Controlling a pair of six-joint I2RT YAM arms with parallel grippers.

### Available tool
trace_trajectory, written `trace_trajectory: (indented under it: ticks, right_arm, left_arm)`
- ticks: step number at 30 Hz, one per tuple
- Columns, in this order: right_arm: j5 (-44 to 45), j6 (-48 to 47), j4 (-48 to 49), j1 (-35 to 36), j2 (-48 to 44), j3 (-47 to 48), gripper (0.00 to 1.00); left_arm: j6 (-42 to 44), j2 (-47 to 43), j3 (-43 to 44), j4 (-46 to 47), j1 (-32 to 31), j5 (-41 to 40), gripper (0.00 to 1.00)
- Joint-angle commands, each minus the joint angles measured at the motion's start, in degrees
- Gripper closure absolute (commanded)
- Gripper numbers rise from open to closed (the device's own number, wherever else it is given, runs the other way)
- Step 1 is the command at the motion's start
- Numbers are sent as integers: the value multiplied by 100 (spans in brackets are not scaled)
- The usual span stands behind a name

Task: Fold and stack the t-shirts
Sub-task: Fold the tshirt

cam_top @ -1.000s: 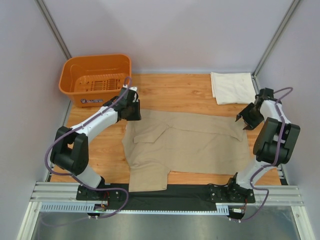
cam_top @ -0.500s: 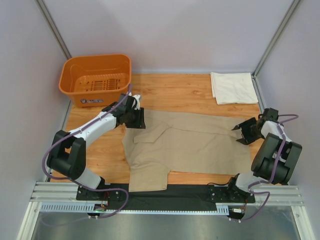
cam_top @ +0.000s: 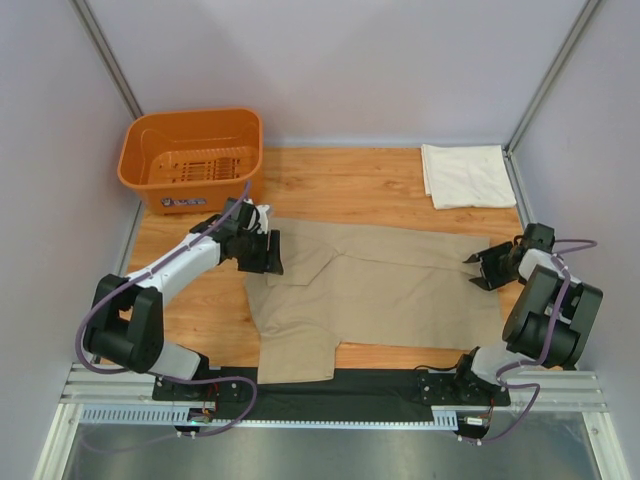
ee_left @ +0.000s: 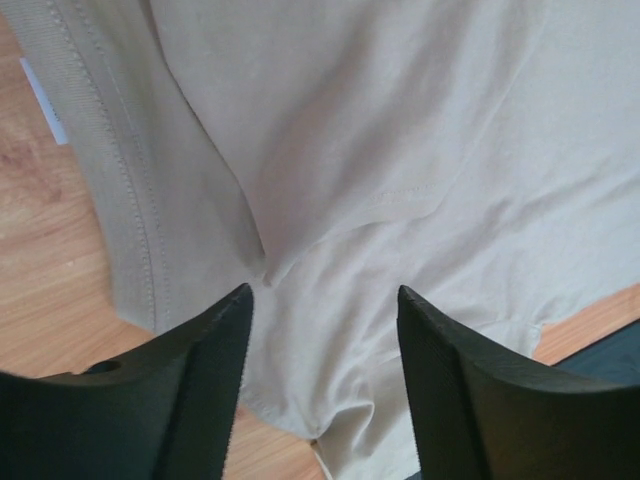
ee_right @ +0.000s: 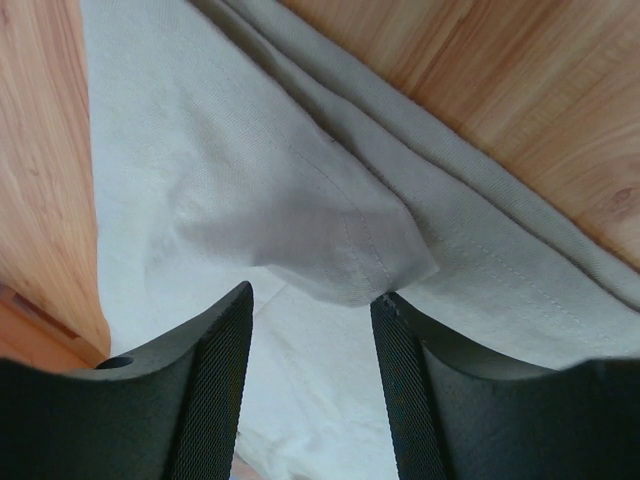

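The left tool (ee_left: 320,295) is spread wide with nothing between its fingers. Over the last second it opened and slid toward the near side, from the far-left corner of the tan-khaki short-sleeved fabric shirt (cam_top: 390,285) to a spot just above the shoulder and collar area. There the cloth lies loose with a small raised pucker below the gap. The right tool (cam_top: 482,270) has dropped from above the far-right corner to the shirt's right edge. Its fingers are also apart, straddling a folded point of hem without visibly pinching it. Beyond them the tan shirt lies spread across the middle of the wooden surface (cam_top: 340,185), one sleeve toward the near-left, largely as it lay a second ago. The cream-white shirt, already a folded square (cam_top: 465,175), sits at the far-right corner, well apart. The orange plastic basket (cam_top: 135,160) stands at the far left. Both arms look to have finished laying the shirt out and to be lining up fresh grips, so the fold itself is probably still to come.
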Motion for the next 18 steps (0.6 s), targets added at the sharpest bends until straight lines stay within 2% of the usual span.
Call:
trace_trajectory:
  ticks: [1, 8, 12, 18]
  right_arm:
    - [153, 35, 198, -55, 93, 160, 48]
    - [197, -79, 145, -161, 181, 222, 50]
    - [180, -123, 110, -213, 216, 266, 53]
    - [75, -150, 171, -222, 339, 319, 55]
  left_arm:
    - [180, -100, 11, -24, 74, 397, 31]
    - [154, 49, -121, 240, 188, 617, 31]
    - [-4, 461, -7, 424, 206, 925, 37]
    - [-22, 639, 187, 143, 206, 399, 37]
